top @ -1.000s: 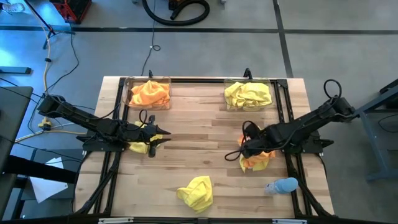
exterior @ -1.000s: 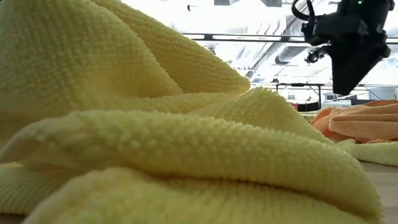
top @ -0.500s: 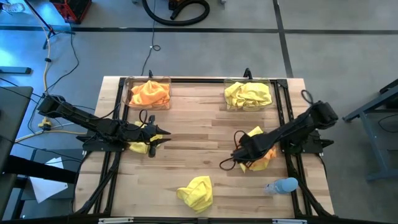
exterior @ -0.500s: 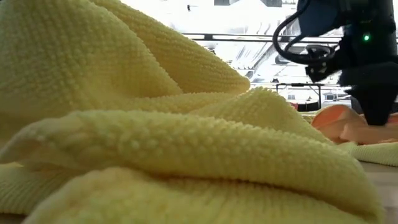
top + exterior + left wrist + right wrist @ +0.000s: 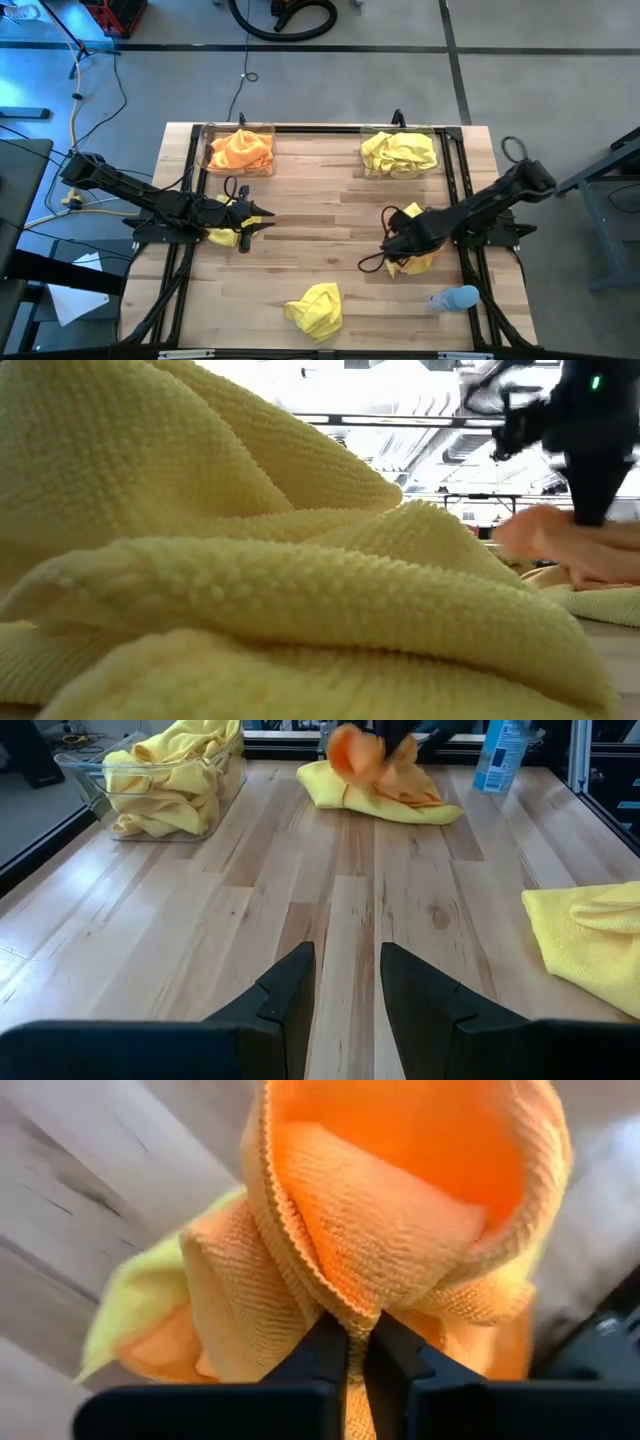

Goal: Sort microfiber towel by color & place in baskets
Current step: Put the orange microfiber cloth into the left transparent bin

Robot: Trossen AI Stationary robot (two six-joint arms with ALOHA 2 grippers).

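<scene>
My right gripper [image 5: 357, 1348] is shut on an orange microfiber towel [image 5: 400, 1210] at the table's right side, which lies on a yellow towel [image 5: 385, 802]. My left gripper [image 5: 346, 982] stands part open well above bare wood at the table's left, with nothing between its fingers. The far-left basket [image 5: 238, 150] holds an orange towel, and the far-right basket [image 5: 400, 152] holds yellow towels. One more yellow towel [image 5: 315, 308] lies crumpled near the front edge. Another [image 5: 222, 236] lies under my left arm. My right gripper pinches a raised fold of the orange towel [image 5: 352, 1312] between its two fingers, several layers gathered together. The fold stands up from the fingers in a bunch. The towel's lower part [image 5: 405, 790] still rests on the yellow towel beneath it.
A pale blue bottle-like object [image 5: 455, 298] lies near the front right corner. Black rails [image 5: 455, 170] run along the table's sides and back. Bare wood lies open in the table's middle [image 5: 320, 220].
My right gripper has gone down and a little toward the near edge onto the orange towel and taken hold of it. The gathered part of the towel has risen in a bunch, while its lower part stays on the yellow towel.
</scene>
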